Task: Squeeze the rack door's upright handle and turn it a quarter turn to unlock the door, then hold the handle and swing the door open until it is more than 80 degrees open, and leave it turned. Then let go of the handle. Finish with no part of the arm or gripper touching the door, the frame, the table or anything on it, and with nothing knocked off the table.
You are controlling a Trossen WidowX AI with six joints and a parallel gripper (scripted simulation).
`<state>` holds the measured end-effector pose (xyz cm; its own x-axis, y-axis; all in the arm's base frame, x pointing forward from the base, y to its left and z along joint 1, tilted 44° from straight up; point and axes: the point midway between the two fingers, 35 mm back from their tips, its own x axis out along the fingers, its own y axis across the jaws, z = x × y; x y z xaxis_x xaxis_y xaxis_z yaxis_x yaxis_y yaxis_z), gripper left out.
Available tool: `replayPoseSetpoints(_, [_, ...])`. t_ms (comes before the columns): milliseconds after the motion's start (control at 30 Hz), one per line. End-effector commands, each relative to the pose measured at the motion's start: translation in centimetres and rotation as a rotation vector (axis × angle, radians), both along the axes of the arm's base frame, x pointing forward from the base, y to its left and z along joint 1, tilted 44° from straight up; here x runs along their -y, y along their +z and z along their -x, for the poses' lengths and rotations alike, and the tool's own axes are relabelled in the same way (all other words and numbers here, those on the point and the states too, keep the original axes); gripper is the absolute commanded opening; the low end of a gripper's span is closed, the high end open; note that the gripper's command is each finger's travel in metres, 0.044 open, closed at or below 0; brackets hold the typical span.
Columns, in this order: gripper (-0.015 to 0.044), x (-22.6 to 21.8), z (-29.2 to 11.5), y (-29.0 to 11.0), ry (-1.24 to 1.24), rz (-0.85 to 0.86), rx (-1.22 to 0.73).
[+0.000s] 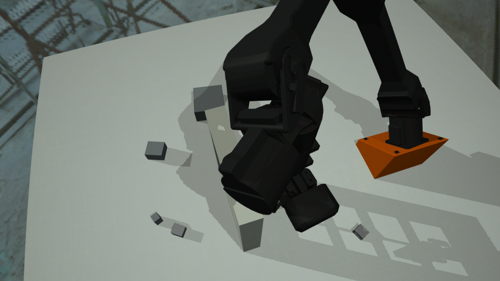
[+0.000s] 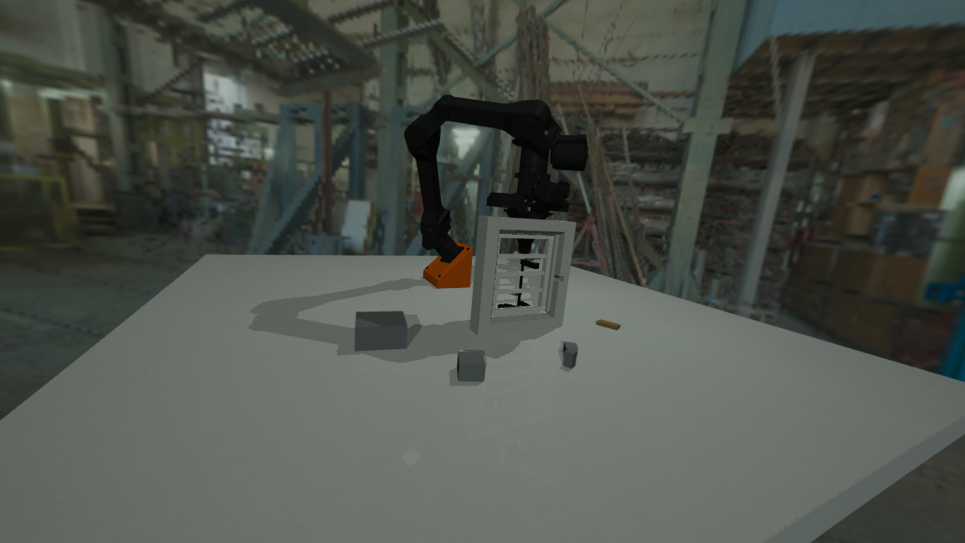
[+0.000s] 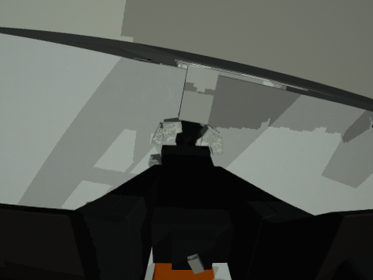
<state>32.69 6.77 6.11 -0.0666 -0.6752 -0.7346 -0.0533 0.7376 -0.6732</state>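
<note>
The pale rack frame (image 1: 250, 214) (image 2: 480, 290) stands upright. The barred white door (image 2: 516, 313) shows within the frame's outline in the exterior view, with no clear swing to be seen. The black handle (image 3: 186, 155) stands upright on the robot's side of the door. My gripper (image 3: 186, 174) points down from above and is shut on the handle's upper part, a dark finger on each side of it. How far the handle is turned cannot be told. In the top view the arm covers the fingers, the handle and much of the frame's top.
A large grey block (image 1: 208, 97) (image 2: 381, 330) lies by the frame's far end. A smaller grey block (image 1: 156, 148) (image 2: 470, 366) and two small ones (image 1: 156, 218) (image 1: 178, 230) lie left of the frame in the top view. Another small block (image 1: 359, 231) lies on the door's side, near the orange arm base (image 1: 402, 157) (image 2: 448, 270).
</note>
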Motion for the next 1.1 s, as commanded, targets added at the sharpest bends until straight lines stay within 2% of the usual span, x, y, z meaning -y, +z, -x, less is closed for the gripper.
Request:
replayPoseSetpoints(0, [0.0016, 0.07, 0.02, -0.06, 0.13, -0.012, -0.124])
replayPoseSetpoints(1067, [0.0016, 0.07, 0.02, -0.06, 1.282, -0.119, -1.182])
